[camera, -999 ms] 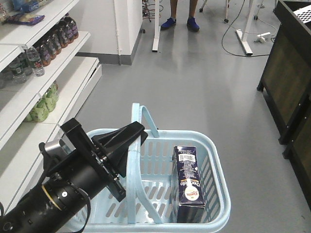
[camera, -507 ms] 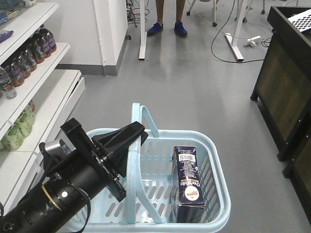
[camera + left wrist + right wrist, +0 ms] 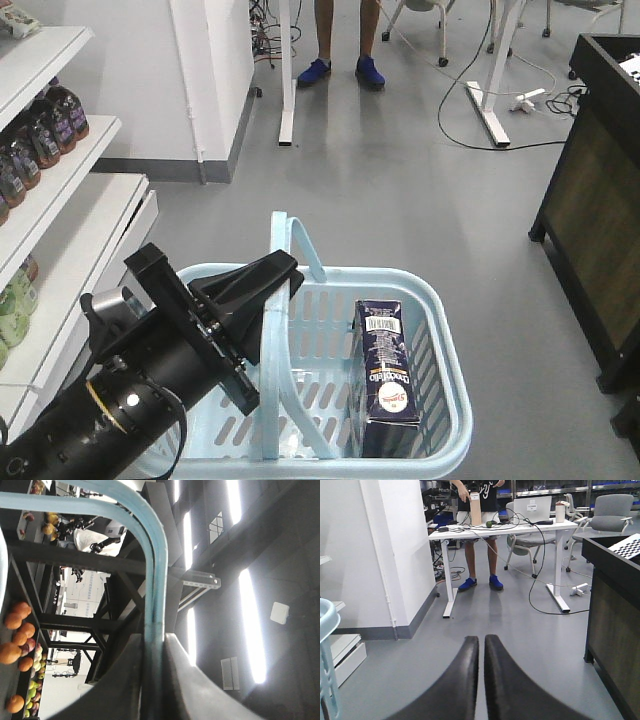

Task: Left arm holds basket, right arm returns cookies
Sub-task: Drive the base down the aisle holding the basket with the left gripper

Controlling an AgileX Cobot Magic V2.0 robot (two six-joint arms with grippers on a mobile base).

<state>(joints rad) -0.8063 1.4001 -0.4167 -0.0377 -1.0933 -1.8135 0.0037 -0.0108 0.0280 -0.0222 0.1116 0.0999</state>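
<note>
Front view: the left arm's gripper [image 3: 281, 274] is clamped on the hoop handle [image 3: 296, 243] of the light blue basket [image 3: 452, 392]. The cookies [image 3: 388, 372] stand on edge in the basket's right half, just beside its right wall. Their long axis runs from the basket's near rim to its far rim, barcode end away from the robot. The right arm is out of shot.

Left wrist view: the handle [image 3: 157, 565] runs straight down between the left gripper [image 3: 154, 645] jaws, which are closed tight on it.

Right wrist view: the right gripper [image 3: 481, 647] holds nothing, its fingers pressed together. A sliver of basket [image 3: 327, 618] at the left edge puts the basket, and likely the unseen carton, to this free claw's left. The fingers would have to part before any reach.
</note>
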